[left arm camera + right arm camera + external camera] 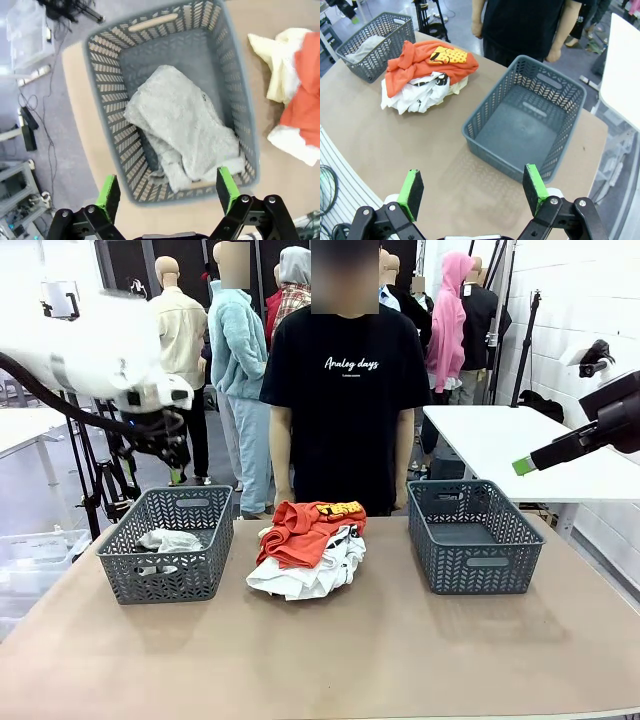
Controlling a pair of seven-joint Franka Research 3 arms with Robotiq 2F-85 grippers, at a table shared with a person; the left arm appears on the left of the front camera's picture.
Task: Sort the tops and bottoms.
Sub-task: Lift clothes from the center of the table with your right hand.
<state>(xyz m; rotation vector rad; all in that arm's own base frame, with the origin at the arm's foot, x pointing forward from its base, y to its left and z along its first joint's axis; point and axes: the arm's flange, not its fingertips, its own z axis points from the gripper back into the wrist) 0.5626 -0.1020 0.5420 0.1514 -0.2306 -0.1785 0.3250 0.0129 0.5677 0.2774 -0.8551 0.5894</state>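
Left gripper [163, 443] hangs at about 10 o'clock in the front view, over the left basket [150, 580], too blurred there to read its jaws; the right gripper [522, 466] pokes in at 3 o'clock, one green pad showing. At the table's [400, 650] centre lies the pile, with the red-orange T-shirt [300, 532] on top of the white T-shirt [305, 578], between the left basket and the right basket [478, 575]. A person [345, 390] in a black T-shirt stands at 12 o'clock behind the pile. From the left wrist, the fingers are spread wide with nothing between them, above the left basket – a grey garment [180, 125] lies crumpled inside it, and the pile sits outside the basket at 3 o'clock. From the right wrist, that gripper is likewise wide apart and holds nothing; the right basket sits at centre, the pile at 10 o'clock – well apart from the fingers – and the left basket at 11 o'clock.
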